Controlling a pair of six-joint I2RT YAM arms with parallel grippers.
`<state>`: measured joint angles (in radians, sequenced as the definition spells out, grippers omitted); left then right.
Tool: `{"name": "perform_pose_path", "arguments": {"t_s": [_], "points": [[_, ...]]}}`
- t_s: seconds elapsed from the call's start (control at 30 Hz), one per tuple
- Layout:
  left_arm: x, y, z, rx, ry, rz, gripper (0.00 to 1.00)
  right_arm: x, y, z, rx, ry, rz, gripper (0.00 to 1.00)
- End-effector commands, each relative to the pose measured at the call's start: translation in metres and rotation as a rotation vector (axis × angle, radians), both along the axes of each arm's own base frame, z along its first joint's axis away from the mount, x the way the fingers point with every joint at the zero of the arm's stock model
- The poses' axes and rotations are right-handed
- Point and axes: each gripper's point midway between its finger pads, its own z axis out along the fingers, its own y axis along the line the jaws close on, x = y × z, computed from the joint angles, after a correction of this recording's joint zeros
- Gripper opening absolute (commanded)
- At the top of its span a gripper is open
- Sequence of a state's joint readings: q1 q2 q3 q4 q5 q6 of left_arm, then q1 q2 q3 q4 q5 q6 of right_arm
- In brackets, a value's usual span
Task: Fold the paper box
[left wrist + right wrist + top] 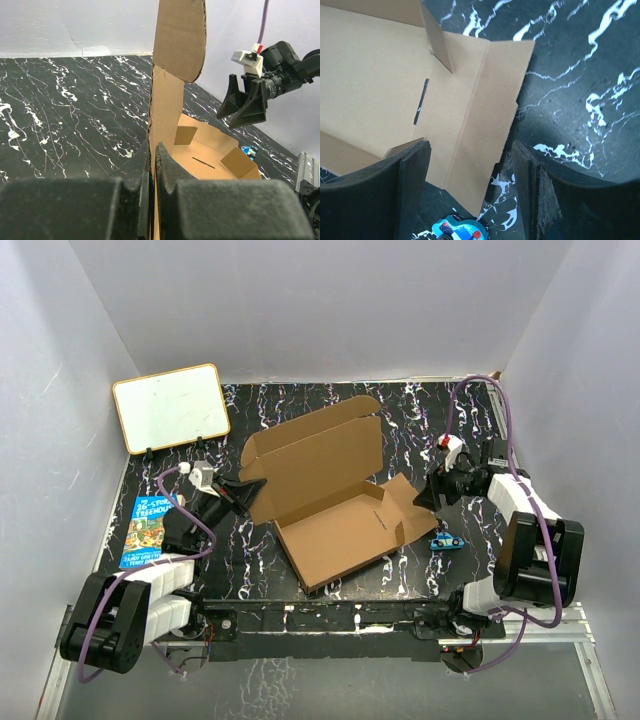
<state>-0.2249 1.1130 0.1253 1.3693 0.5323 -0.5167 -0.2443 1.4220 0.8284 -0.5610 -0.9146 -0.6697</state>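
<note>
Paper box [335, 525] sits mid-table btwn the two arms. It's a plain brown corrugated mailer, half formed: shallow tray w/ near wall up, lid [315, 445] open and leaning to the far left, right side flap [410, 502] lying flat on the table [330, 405]. Looks light and stiff, but creases fold easily, edges prob. crush if pinched hard, and it likely slides when pushed. Best hold is flap edges by a score line, not the tray floor. Left gripper [153, 165] has jaws clamped on the box's upright left-side panel. Right gripper [470, 165] hangs over the flat right flap, jaws apart, nothing held, w/ a blue toy car [446, 541] close by.
</note>
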Motion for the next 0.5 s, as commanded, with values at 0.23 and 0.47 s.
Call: {"name": "perform_pose_path", "arguments": {"t_s": [0.23,0.47], "points": [[0.0,-0.008,0.028,-0.009,-0.102,-0.052,0.0,0.021,-0.02,-0.043,-0.033,0.161,-0.194,0.64],[-0.001,-0.01,0.032,-0.018,-0.103,-0.068,0.0,0.016,0.002,-0.037,0.072,0.199,-0.094,0.2]]}}
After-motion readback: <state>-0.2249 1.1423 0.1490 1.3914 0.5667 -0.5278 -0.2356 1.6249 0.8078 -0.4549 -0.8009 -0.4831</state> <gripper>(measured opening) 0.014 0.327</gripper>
